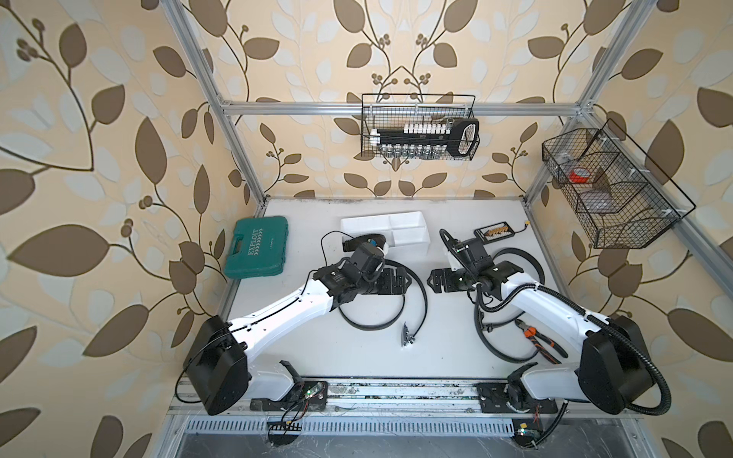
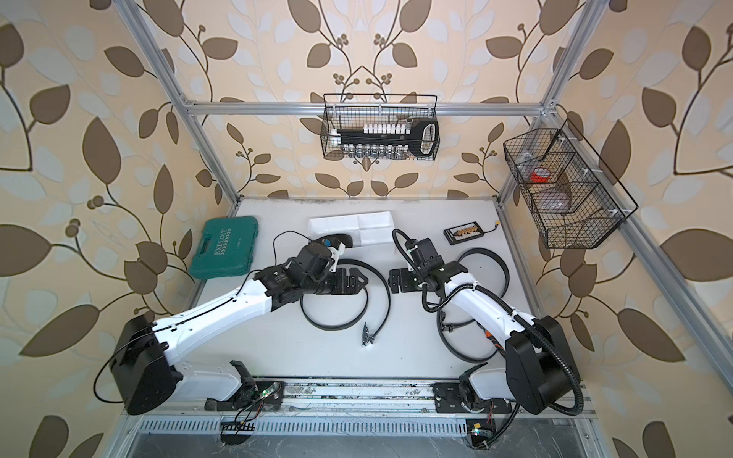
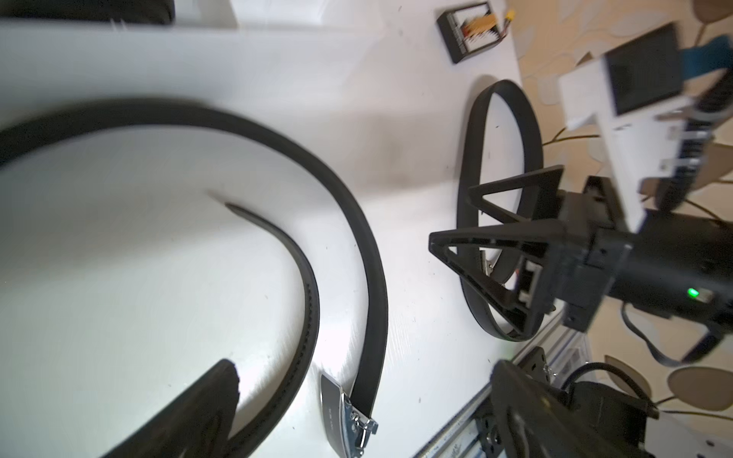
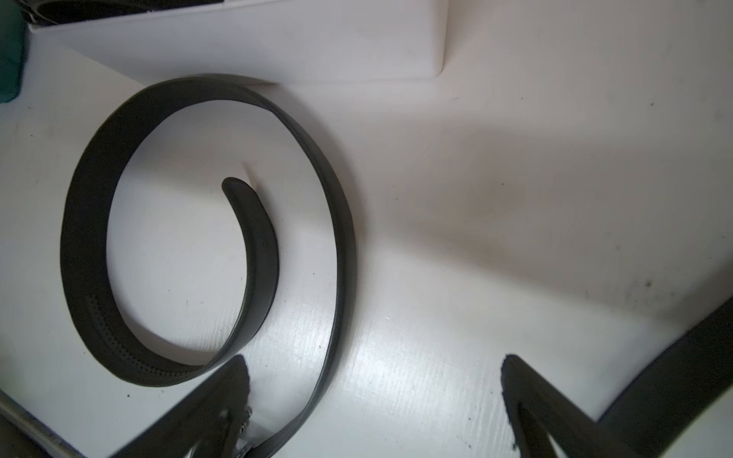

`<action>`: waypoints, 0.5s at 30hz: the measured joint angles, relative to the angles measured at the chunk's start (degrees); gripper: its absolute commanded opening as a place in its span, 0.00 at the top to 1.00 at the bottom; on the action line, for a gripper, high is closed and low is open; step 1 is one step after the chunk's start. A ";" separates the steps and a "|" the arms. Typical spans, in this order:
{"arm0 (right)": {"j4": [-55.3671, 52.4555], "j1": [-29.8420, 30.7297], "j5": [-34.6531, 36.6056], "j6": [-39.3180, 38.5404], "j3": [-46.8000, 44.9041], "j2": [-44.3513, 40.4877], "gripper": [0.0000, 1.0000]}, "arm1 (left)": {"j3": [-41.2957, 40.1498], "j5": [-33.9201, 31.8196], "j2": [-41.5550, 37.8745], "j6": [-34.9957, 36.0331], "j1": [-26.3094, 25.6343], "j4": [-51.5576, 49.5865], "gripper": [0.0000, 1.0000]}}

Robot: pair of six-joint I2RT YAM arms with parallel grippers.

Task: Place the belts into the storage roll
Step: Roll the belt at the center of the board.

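Observation:
A loose black belt [image 1: 373, 327] spirals on the table's middle, and its metal buckle [image 3: 345, 416] stands on its edge near the front. Over it hovers my left gripper [image 1: 396, 283], open; the wrist view shows the strap and buckle below its spread fingers [image 3: 190, 412]. My right gripper [image 1: 435, 280] faces it from the right, also open, with bare table under the jaws [image 4: 375, 361]. A second belt [image 1: 533, 263] loops under the right arm. The storage roll [image 1: 408, 222] stands at the back. A dark coiled belt [image 2: 345, 240] sits in its left end, mostly hidden.
A green tool case [image 1: 258, 248] lies at the back left. A small black board [image 1: 492, 233] is at the back right, and orange-handled pliers [image 1: 535, 337] lie by the right arm. Two wire baskets [image 1: 420, 127] [image 1: 611, 190] hang on the frame.

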 measured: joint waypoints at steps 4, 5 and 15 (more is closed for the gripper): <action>-0.04 -4.39 -2.05 0.09 -0.04 -1.40 0.01 | -0.87 -2.03 -0.37 17.25 -0.17 -0.46 0.01; 0.15 -5.84 -3.26 0.15 -0.17 -1.95 0.01 | -1.09 -3.80 -0.37 21.49 -0.24 -1.03 0.01; 4.92 -11.87 -16.72 2.45 -7.04 -7.93 0.01 | 2.29 -12.24 8.26 70.36 -0.22 -2.86 0.05</action>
